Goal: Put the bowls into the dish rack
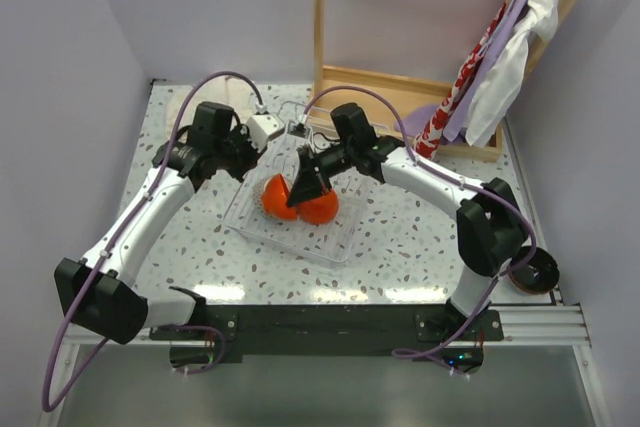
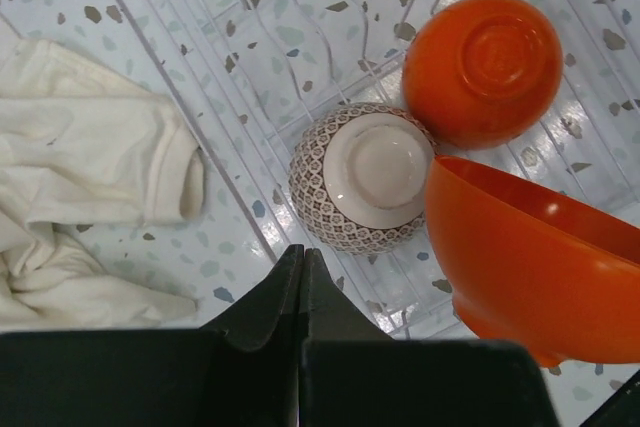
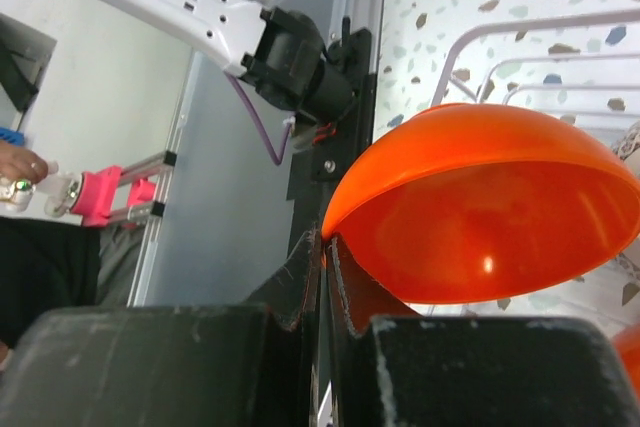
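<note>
The clear wire dish rack lies at the table's middle. In the left wrist view the rack holds a brown-patterned bowl and an orange bowl, both upside down. My right gripper is shut on the rim of a second orange bowl, held tilted over the rack's wires; it also shows in the left wrist view. My left gripper is shut and empty, just short of the patterned bowl. Two orange bowls show from above. A dark bowl sits by the right arm's base.
A white cloth lies on the table left of the rack. A wooden frame stands at the back, with cloths hanging at the back right. Walls close in on both sides.
</note>
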Controlling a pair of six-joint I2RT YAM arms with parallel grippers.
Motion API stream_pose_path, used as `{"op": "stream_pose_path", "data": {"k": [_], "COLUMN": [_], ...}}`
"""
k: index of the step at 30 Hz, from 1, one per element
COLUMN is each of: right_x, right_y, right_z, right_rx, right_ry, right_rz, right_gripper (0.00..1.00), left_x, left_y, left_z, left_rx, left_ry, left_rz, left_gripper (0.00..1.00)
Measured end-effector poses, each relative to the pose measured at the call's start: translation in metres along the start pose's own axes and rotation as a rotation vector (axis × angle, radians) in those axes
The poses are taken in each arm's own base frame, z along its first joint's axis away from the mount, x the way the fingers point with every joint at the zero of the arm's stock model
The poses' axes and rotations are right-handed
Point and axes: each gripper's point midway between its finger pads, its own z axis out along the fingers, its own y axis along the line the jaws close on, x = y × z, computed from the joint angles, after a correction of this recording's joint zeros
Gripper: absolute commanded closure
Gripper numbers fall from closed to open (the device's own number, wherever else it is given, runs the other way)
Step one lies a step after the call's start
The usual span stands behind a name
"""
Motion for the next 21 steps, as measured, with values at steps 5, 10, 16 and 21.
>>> {"op": "stream_pose_path", "data": {"k": [5,10,16,21], "right_x": [0.007,0.012,0.012,0.02], "right_y": [-0.001,-0.01,-0.023,-0.039], "right_z": [-0.003,-0.013,-0.025,-0.025], "right_rx": [-0.01,0.013,0.042,0.051], "right_ry": [0.021,0.026,0.015,0.023], "right_rz": [-0.014,-0.015,-0.029,0.0], "right_gripper": [1.0,1.0,1.0,1.0], "left_x": [0.006,0.014,0.025,0.033], "left_y": [-0.016,-0.029,-0.049,-0.062], "left_z": [0.0,0.001,0.002,0.002], "left_rx": [0.084,0.149,0.253,0.318], "left_ry": [0.002,0.015,0.029,0.04], "left_rz": [0.027,0.048,0.056,0.057], "left_gripper": [1.0,1.0,1.0,1.0]}}
